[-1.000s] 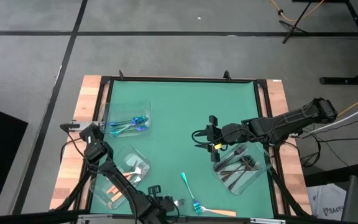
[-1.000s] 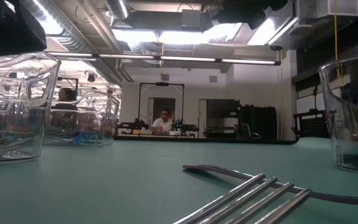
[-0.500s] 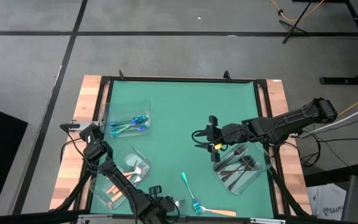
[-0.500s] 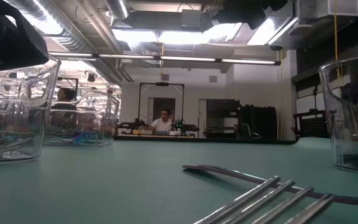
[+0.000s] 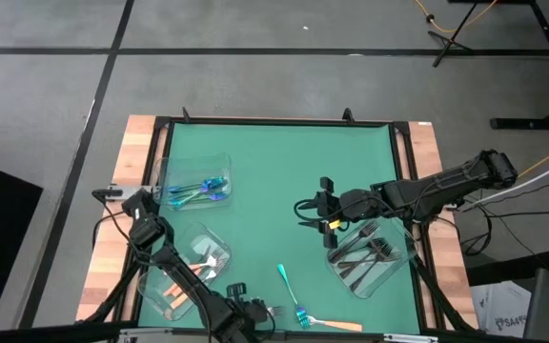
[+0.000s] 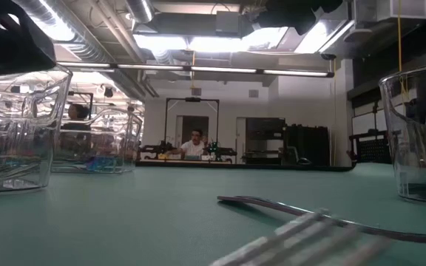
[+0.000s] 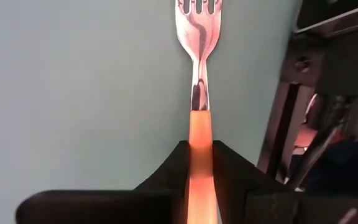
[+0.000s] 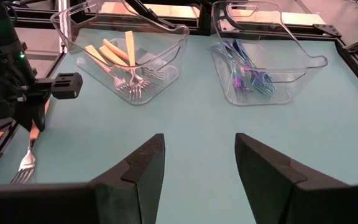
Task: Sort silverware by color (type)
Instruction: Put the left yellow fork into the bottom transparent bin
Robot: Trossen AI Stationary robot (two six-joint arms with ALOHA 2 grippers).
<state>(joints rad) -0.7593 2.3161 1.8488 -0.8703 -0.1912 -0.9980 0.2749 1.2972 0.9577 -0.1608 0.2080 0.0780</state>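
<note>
An orange fork (image 7: pixel 199 93) is clamped by its handle in the left gripper (image 7: pixel 199 163) at the table's near edge; the right gripper (image 8: pixel 199 163) is held apart mid-table.

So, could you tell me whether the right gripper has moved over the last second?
No. The right gripper hangs at the same spot beside the tray of dark forks.

Three trays on table (image 5: pixel 284 162): one tray (image 5: pixel 194 177) at 9 o'clock with forks inside (image 5: pixel 198 191); second tray (image 5: pixel 191 276) at 7 o'clock, forks in it; third tray (image 5: pixel 370 259) at 4 o'clock, forks in it. Loose forks (image 5: pixel 294 303) at 6 o'clock. Left gripper (image 7: pixel 199 163) at 6 o'clock edge; right gripper (image 5: pixel 324 205) just right of centre.
</note>
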